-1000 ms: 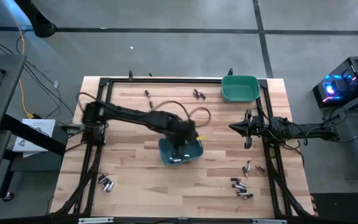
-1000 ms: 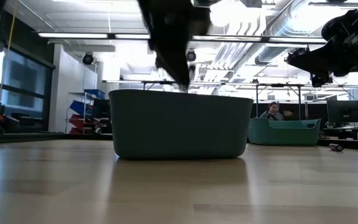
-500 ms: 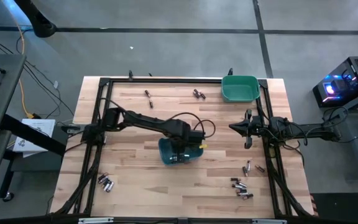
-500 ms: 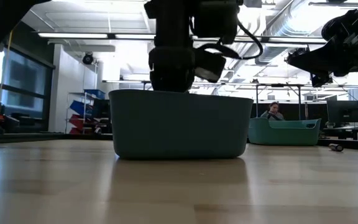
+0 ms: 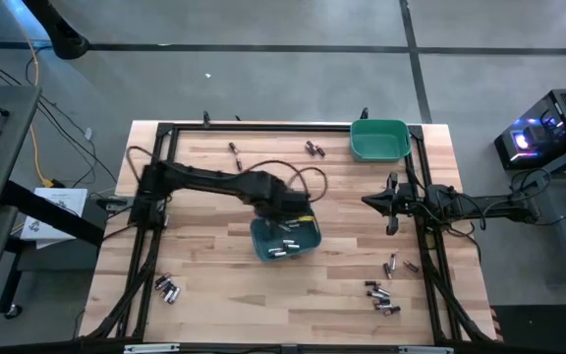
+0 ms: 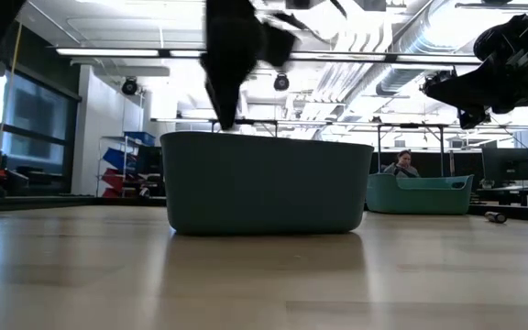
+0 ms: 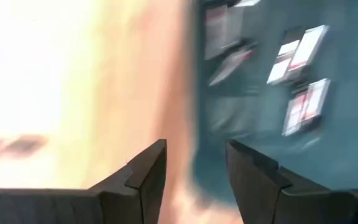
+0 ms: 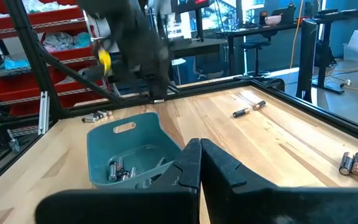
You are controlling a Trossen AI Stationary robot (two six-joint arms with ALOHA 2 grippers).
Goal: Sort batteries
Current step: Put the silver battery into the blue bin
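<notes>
several tiny silvery-grey and dark cylindrical batteries (image 5: 381,298) lying loose near the front right edge of the pale wooden table (image 5: 214,295). more cells (image 5: 285,246) resting inside the dark teal plastic bin (image 5: 261,243) mid-table. hovering over that bin's rim, left gripper (image 7: 194,163), fingers parted, gripping nothing. waiting beyond at the right rail, right gripper (image 5: 392,211), fingers pressed together, empty. farthest back, a green plastic bin (image 5: 379,140).

Robotics lab/workshop | exposed ceiling ducts (image 6: 411,37) | red storage shelving (image 8: 36,37) | far workbenches (image 6: 411,128) | concrete floor (image 5: 263,79)
</notes>
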